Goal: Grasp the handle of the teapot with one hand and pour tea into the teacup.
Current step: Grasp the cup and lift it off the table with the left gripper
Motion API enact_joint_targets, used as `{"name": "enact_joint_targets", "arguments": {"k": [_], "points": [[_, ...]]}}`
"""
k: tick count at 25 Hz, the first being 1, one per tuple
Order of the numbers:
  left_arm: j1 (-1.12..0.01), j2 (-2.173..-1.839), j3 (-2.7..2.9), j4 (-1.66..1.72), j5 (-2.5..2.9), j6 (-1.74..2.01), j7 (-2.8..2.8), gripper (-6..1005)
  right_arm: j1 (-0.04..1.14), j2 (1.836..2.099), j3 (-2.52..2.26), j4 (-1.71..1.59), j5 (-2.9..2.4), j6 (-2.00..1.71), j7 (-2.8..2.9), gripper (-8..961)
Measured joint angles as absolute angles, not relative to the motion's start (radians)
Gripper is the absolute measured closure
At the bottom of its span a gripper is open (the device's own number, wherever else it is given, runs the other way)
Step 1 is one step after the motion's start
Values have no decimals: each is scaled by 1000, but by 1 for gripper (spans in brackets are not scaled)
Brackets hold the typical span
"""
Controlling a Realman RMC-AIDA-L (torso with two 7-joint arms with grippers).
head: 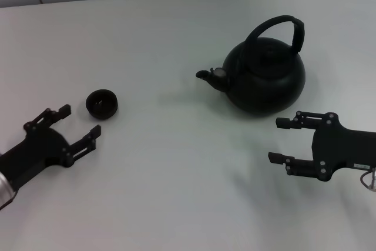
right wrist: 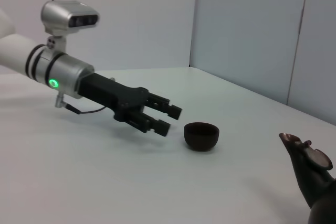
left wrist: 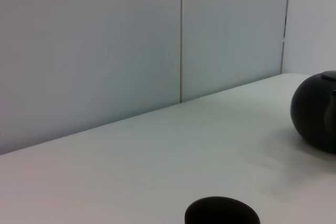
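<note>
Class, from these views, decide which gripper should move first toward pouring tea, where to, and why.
Probably the right gripper: it is open, empty, beside the round matte-black teapot. It should rise toward the arched black handle. The left gripper sits open by the small black teacup.

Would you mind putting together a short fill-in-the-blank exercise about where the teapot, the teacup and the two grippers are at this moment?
1. The teapot's spout points toward the ____.
2. The left gripper sits open just short of the teacup, while the ____ gripper is open beside the teapot.
3. The handle stands ____ over the lid, with no gripper on it.
4. Both vessels rest on a white ____.

Missing words: teacup; right; upright; table
</note>
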State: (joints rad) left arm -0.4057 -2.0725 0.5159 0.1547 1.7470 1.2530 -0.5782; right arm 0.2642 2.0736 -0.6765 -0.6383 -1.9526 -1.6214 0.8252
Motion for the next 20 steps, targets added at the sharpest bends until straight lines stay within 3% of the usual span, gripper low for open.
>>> {"name": "enact_joint_targets", "arguments": {"k": [20], "points": [[-540, -2078, 501, 83, 1744, 1084, -578, 291, 276, 2074, -665, -641, -1951, -1621, 827, 287]]}}
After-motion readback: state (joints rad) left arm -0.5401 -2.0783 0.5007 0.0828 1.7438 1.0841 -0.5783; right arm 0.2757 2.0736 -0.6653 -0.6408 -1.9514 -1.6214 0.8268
